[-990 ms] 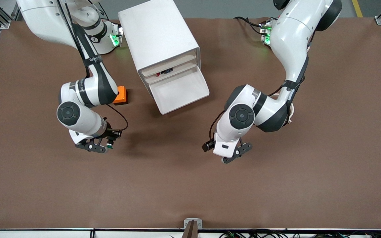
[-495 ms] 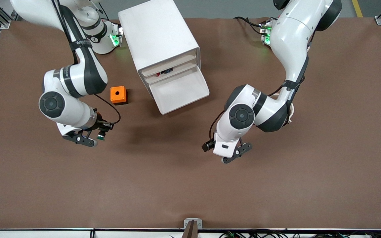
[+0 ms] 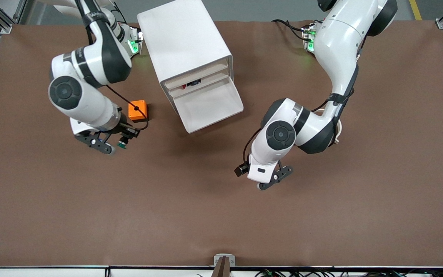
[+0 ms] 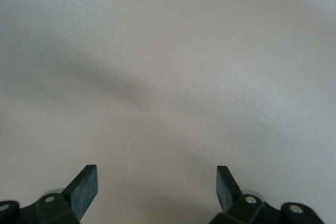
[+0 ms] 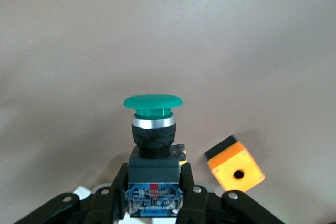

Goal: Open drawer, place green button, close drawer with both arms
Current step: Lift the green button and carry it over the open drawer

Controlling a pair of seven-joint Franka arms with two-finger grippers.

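Button [image 5: 152, 145] with green cap is clamped in my right claw [image 3: 110, 146], up in the air over the counter [image 3: 221, 215] toward the right arm's end, just beside the orange cube [image 3: 137, 110]. I see the drawer [image 3: 210, 107] pulled out from the white cabinet [image 3: 185, 42] near the counter's top edge. My left claw [image 3: 273, 177] waits with fingers [image 4: 84, 190] spread apart over bare counter.

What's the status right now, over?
Right gripper shut on button, over bare table beside orange cube. Left gripper open, empty, waiting. Drawer pulled open. Nothing blocking it.
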